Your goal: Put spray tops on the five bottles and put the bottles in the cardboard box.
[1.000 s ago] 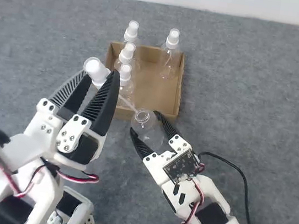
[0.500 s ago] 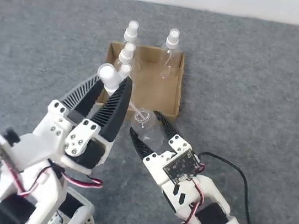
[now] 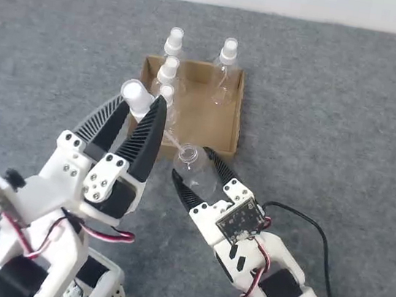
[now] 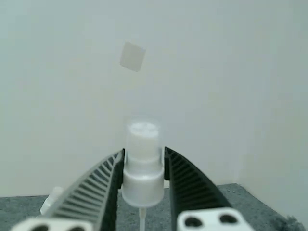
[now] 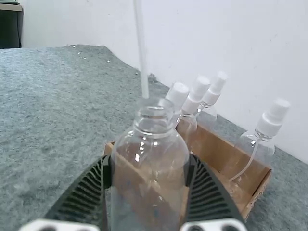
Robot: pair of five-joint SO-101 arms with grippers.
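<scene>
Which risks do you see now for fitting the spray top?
The thin dip tube of the spray top ends near the rim of the open bottle; it may catch there and bend. The left gripper looks close to the capped bottles in the cardboard box and may knock one.

The cardboard box (image 3: pixel 203 125) is set toward the far edge of the table (image 3: pixel 352 104). Three bottles (image 3: pixel 167 72) are lined along the box's left wall, with a fourth bottle (image 3: pixel 227 64) in its far right corner. Just before its near wall the open bottle (image 3: pixel 188 154) is held by the right gripper (image 3: pixel 189 163), and the spray top (image 3: pixel 135 94) is held by the left gripper (image 3: pixel 139 103) to its left.
</scene>
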